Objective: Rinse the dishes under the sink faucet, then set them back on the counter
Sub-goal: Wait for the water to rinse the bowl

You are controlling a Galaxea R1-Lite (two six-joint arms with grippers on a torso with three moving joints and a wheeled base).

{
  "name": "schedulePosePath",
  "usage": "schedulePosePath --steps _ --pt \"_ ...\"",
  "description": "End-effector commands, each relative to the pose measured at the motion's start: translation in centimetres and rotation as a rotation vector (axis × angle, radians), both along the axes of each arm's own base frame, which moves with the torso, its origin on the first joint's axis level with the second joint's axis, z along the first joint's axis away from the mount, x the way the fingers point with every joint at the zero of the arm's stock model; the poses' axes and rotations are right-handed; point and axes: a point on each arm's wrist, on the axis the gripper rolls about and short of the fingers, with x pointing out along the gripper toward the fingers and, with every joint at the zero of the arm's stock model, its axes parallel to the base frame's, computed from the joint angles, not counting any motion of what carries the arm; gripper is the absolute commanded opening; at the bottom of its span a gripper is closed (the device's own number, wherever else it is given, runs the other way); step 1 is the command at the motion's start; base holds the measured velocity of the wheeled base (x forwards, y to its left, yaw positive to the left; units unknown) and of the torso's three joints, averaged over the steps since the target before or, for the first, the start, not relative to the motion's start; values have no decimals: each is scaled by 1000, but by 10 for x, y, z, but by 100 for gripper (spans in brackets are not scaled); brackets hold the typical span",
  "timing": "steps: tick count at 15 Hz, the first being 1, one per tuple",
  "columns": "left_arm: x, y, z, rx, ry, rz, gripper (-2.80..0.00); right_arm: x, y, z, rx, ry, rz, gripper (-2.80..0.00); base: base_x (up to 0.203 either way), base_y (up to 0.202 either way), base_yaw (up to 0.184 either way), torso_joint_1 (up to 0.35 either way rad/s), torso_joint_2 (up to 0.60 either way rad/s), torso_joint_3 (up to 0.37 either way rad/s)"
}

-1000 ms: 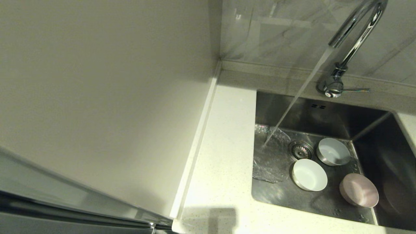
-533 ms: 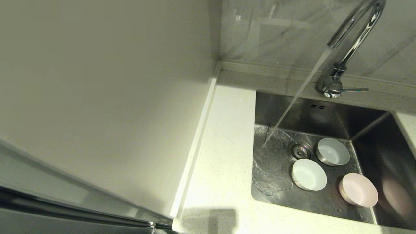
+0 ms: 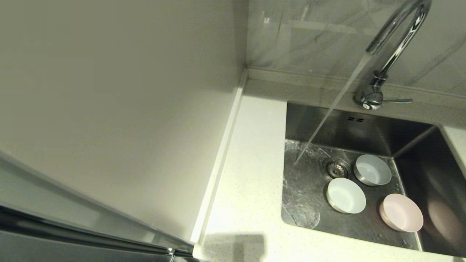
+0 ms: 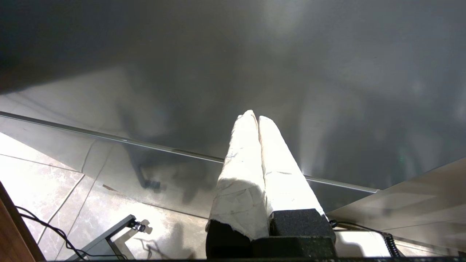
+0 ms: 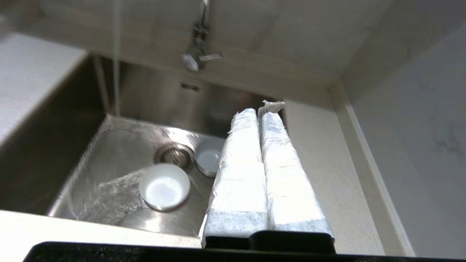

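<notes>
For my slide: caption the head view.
Faucet runs into the sink; three bowls sit beside the stream.

The sink [image 3: 364, 138] fills the frame's lower right, set into the table [image 3: 247, 174]. Three dishes [image 3: 346, 195] lie in it, right of the drain [image 3: 336, 168]. The faucet [image 3: 389, 54] stands behind, upper right.

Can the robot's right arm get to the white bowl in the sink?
Probably yes. The right gripper points shut toward the sink, and the white bowl sits open below with nothing over it.
</notes>
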Motion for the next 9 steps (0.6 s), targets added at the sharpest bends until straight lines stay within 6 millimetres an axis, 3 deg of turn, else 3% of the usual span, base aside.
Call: schedulePosePath --steps 1,6,9 --pt "0 0 0 -1 -4 1 -280 -13 0 -5 -9 -65 21 -280 0 0 0 0 0 0" --pt "0 0 0 -1 -4 1 -280 -14 1 -19 25 -61 35 -280 0 0 0 0 0 0" --pt "0 0 0 -1 -4 0 -280 -4 1 -31 27 -7 37 -280 0 0 0 0 0 0"
